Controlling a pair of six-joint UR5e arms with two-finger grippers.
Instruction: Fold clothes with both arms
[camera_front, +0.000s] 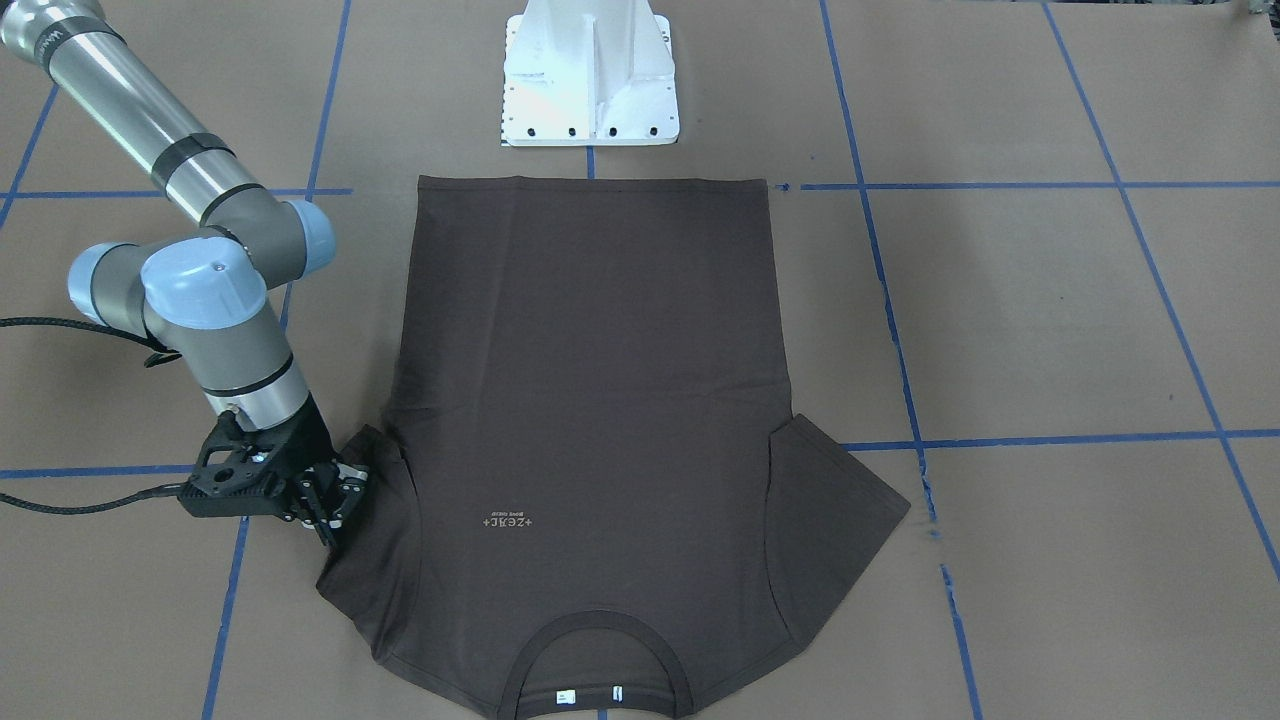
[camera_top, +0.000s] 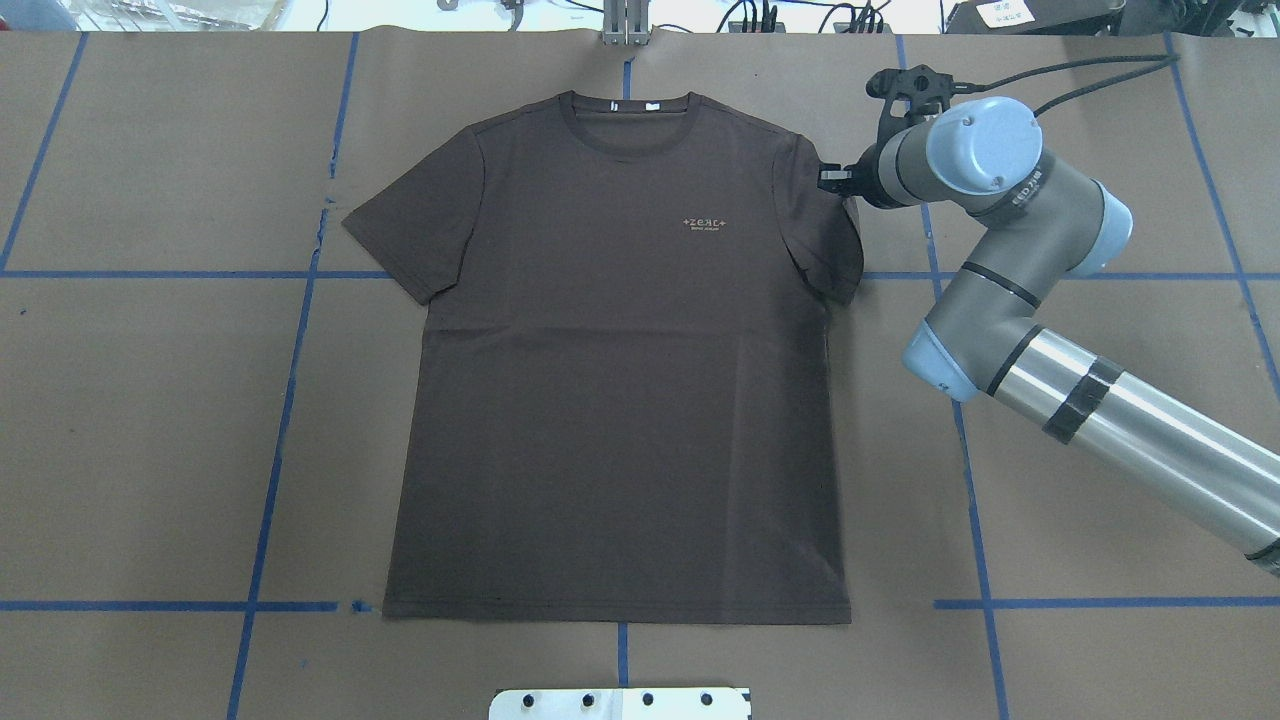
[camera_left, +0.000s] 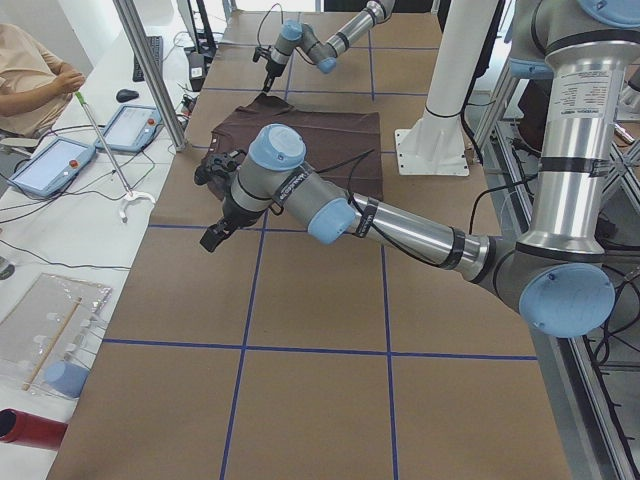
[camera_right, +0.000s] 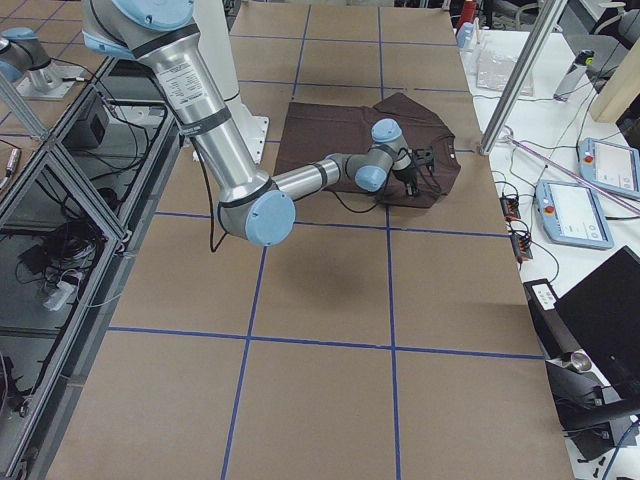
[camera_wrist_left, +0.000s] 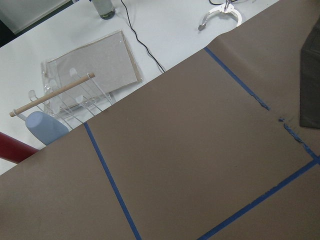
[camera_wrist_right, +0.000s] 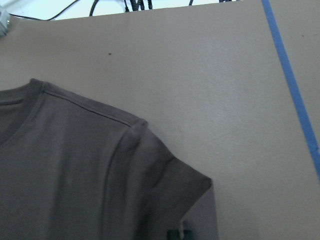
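The right arm (camera_top: 1010, 250) bent low at the elbow, and the right gripper (camera_top: 832, 180) pinched tight on the T-shirt's (camera_top: 620, 380) sleeve (camera_top: 825, 235), bunching it. The left arm (camera_left: 400, 225) stretched over the table (camera_top: 150, 400), its left gripper (camera_left: 213, 237) short of the shirt, and it was empty, though I could not tell whether it was open or closed. The shirt lay flat mid-table, chest up, collar (camera_top: 628, 125) on the side away from the pedestal (camera_top: 620, 703).

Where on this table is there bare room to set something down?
Widest bare paper: robot's left of the T-shirt, beyond its free sleeve. Narrow strip between hem and white pedestal base. Crowded: the opposite sleeve, at the right claw.
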